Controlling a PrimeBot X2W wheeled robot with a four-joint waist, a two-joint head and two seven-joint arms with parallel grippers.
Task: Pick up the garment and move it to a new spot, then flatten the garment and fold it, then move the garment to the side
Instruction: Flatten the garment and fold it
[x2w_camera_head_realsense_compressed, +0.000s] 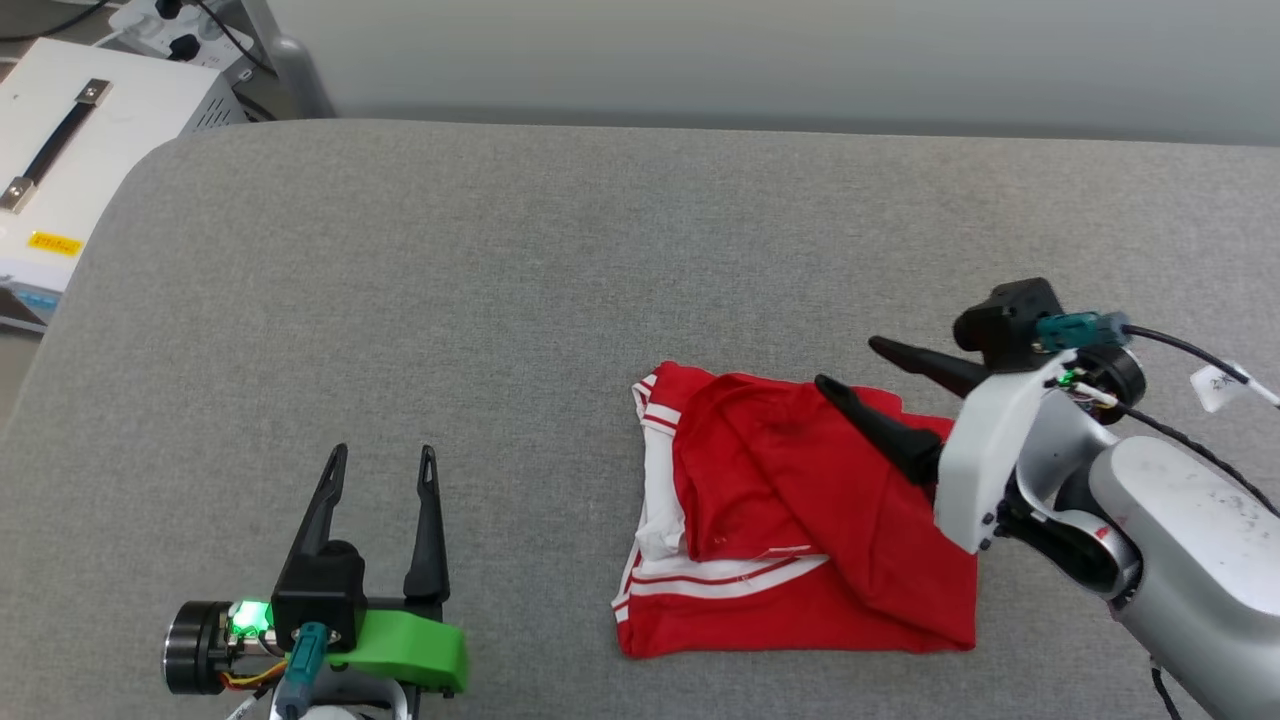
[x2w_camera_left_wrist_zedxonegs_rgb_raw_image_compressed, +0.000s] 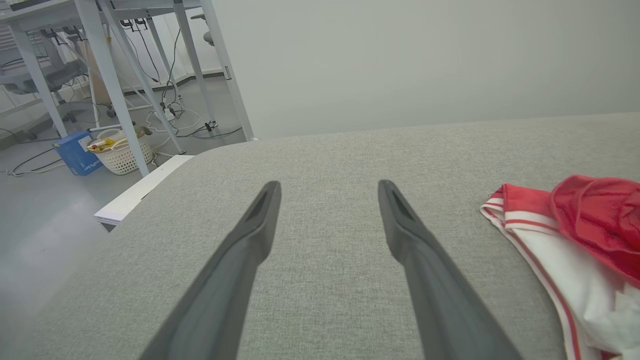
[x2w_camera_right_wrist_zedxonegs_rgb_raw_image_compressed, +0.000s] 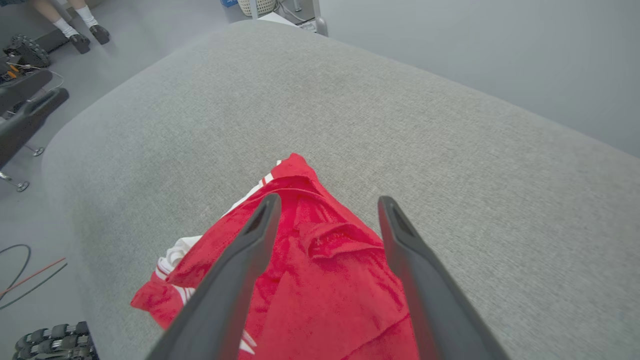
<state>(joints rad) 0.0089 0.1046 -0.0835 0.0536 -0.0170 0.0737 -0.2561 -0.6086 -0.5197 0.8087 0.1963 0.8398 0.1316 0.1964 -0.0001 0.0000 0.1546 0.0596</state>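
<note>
The garment (x2w_camera_head_realsense_compressed: 790, 520) lies folded into a rough red square on the grey table, white sleeve fabric and red-and-white trim showing along its left side; its print is hidden. My right gripper (x2w_camera_head_realsense_compressed: 848, 366) hovers open over the garment's far right corner, fingers pointing left, nothing between them. In the right wrist view the garment (x2w_camera_right_wrist_zedxonegs_rgb_raw_image_compressed: 325, 280) sits below and between the spread fingers (x2w_camera_right_wrist_zedxonegs_rgb_raw_image_compressed: 250, 240). My left gripper (x2w_camera_head_realsense_compressed: 383, 457) stands open above bare table at the lower left, well left of the garment. The left wrist view catches the garment's striped edge (x2w_camera_left_wrist_zedxonegs_rgb_raw_image_compressed: 565, 240) at its right.
The grey padded table (x2w_camera_head_realsense_compressed: 500, 300) has wide free room to the left and behind the garment. A white equipment box (x2w_camera_head_realsense_compressed: 70, 150) stands off the table's far left corner. A person's feet (x2w_camera_right_wrist_zedxonegs_rgb_raw_image_compressed: 80, 30) are on the floor beyond the table.
</note>
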